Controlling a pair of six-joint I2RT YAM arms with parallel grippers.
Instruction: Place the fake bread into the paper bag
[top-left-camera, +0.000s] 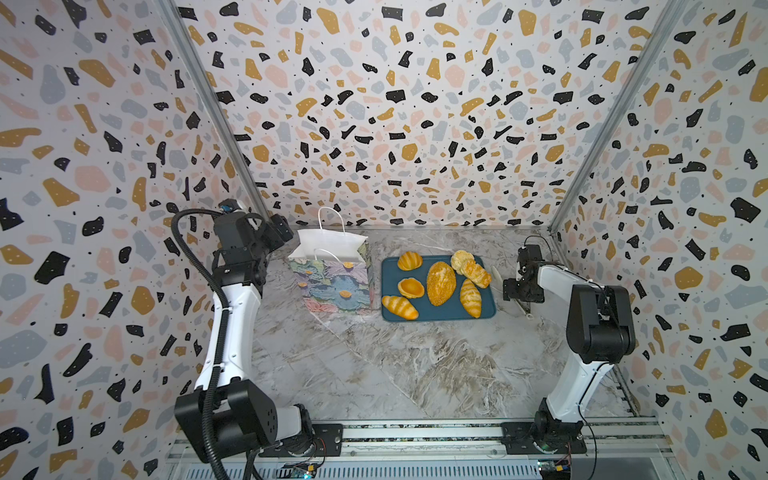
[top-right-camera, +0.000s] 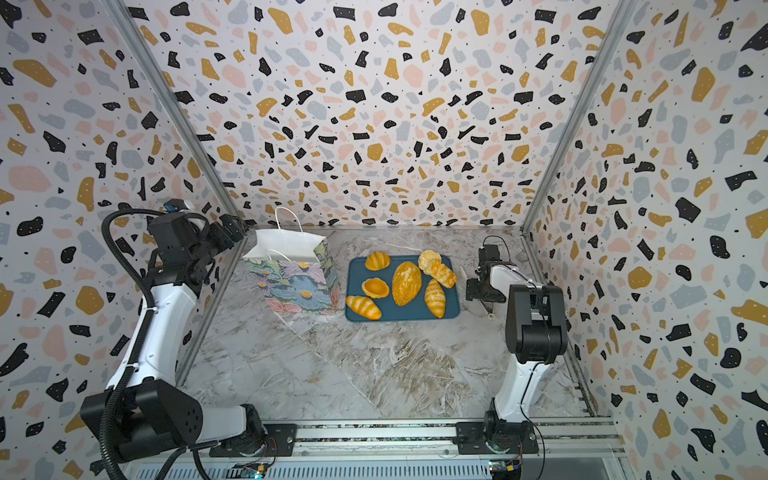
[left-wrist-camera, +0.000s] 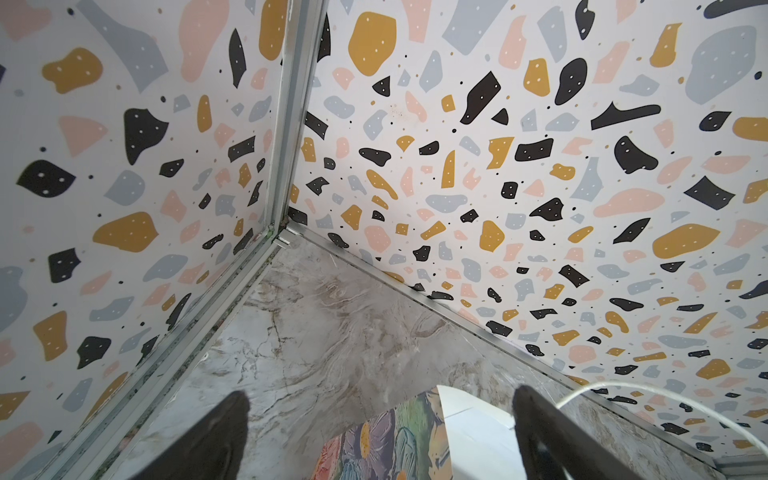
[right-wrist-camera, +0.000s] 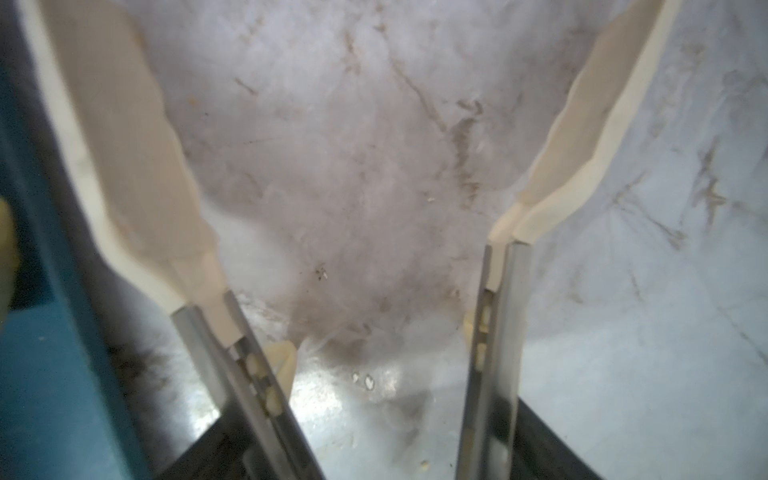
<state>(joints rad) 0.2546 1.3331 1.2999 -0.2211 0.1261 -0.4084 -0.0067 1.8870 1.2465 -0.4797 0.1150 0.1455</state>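
Note:
Several golden fake breads lie on a dark-blue tray (top-left-camera: 492, 311): a seeded loaf (top-left-camera: 441, 282), striped rolls (top-left-camera: 400, 307) and shell-like buns (top-left-camera: 409, 261). Left of the tray the flowered paper bag (top-left-camera: 332, 282) stands upright with its mouth open. My left gripper (top-left-camera: 279, 233) hovers open high up to the left of the bag; in the left wrist view the gripper (left-wrist-camera: 381, 392) frames a corner of the bag (left-wrist-camera: 386, 444). My right gripper (top-left-camera: 517, 291) is down on the table right of the tray. In the right wrist view this gripper (right-wrist-camera: 374, 449) presses on the metal arms of cream-tipped tongs (right-wrist-camera: 494, 332), which still spread wide.
Patterned walls close in the marble table on three sides; the left gripper is near the back left corner (left-wrist-camera: 282, 237). The bag's white cord handle (left-wrist-camera: 623, 388) arcs beside one left finger. The tray's rim (right-wrist-camera: 37, 332) lies just beside one tong tip.

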